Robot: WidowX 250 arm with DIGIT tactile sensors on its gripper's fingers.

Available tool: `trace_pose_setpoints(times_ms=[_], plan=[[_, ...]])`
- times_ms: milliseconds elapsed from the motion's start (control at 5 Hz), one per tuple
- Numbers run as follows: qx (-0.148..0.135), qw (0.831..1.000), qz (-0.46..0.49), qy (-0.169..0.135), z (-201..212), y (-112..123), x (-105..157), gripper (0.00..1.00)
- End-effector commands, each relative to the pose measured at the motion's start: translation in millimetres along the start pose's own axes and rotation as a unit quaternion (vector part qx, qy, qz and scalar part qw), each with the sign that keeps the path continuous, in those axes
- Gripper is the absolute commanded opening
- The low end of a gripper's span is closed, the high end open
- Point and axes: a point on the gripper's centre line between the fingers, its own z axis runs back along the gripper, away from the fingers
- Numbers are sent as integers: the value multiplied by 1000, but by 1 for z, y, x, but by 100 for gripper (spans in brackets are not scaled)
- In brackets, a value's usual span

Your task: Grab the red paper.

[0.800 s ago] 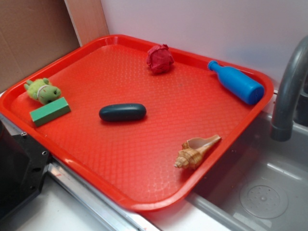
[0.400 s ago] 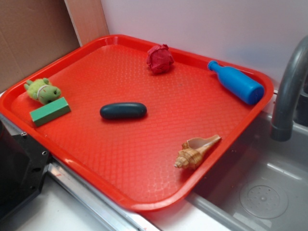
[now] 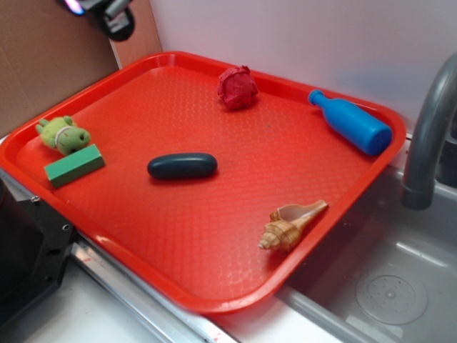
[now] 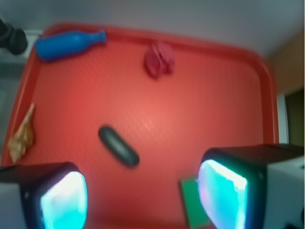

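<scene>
The red paper (image 3: 237, 87) is a small dark-red crumpled ball near the far rim of the orange-red tray (image 3: 200, 286). From the wrist camera the red paper (image 4: 159, 58) shows at top centre, far from my jaws. My gripper (image 4: 143, 198) hangs high above the tray's near side, open, with nothing between its glowing pads (image 4: 64, 202). In the exterior view only a bit of the gripper (image 3: 107, 13) shows at the top left corner, well left of the paper.
On the tray lie a dark oval object (image 3: 182, 166), a green block (image 3: 74, 165), a green plush toy (image 3: 63, 134), a blue bottle (image 3: 351, 121) and a seashell (image 3: 291, 224). A sink (image 3: 385, 286) with a grey faucet (image 3: 428, 136) is at right.
The gripper has come into the exterior view at the top left corner. The dark oval object shifted very slightly; everything else on the tray is as before.
</scene>
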Motion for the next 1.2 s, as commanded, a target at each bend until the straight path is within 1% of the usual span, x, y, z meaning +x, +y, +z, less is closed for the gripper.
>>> trace_pose_setpoints(times_ms=[0, 200, 400, 600, 800, 1000], plan=[[2, 1000, -10, -20, 10, 0, 10, 100], [2, 1000, -10, -20, 10, 0, 10, 100], [29, 999, -13, 9, -51, 12, 39, 100], [52, 998, -21, -15, -89, 20, 54, 100], [74, 997, -24, -18, -122, 37, 65, 100], [81, 996, -34, -21, -142, 47, 77, 100]])
